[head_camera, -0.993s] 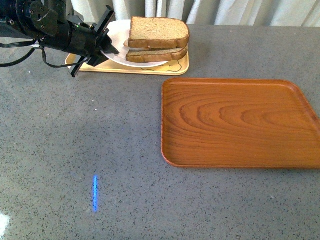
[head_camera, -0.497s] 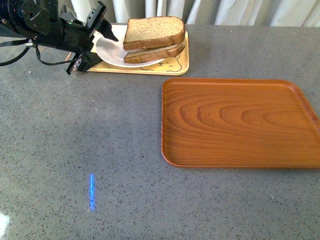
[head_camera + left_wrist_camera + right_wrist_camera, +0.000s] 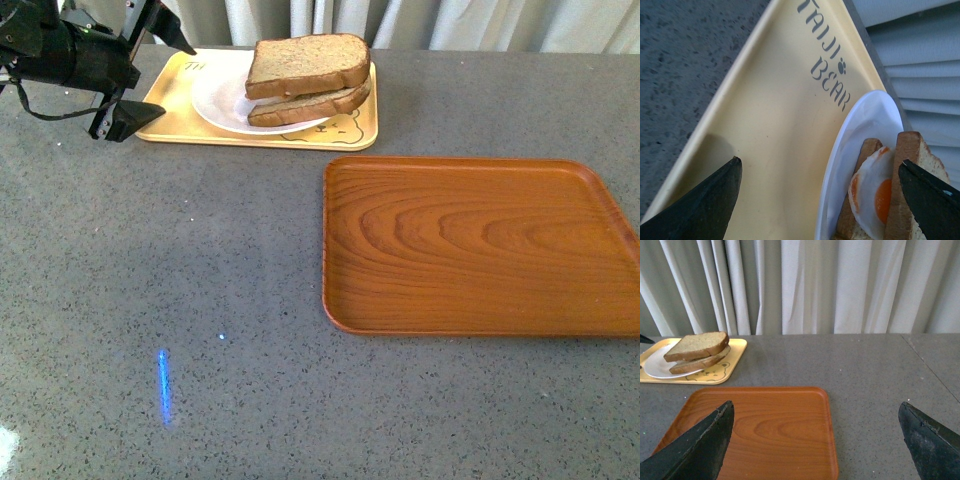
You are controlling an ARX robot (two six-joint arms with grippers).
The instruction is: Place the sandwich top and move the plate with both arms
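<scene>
The left gripper (image 3: 140,70) has let go of the plate (image 3: 215,98) and backed toward the table's far-left corner, jaws spread and empty, so the sandwich top (image 3: 305,60) sits placed and the two-armed carry is over.

Cut-off and hidden parts

In the front view the left pincer (image 3: 140,75) runs off the top-left corner, its arm mostly out of frame, and the wooden tray (image 3: 480,245) is clipped at the right edge. In the left wrist view the plate (image 3: 860,135) and fried egg (image 3: 872,192) are cut by the bottom edge, the egg partly hidden between bread slices. In the right wrist view only two finger tips (image 3: 695,450) show, and the yellow tray is clipped.
</scene>
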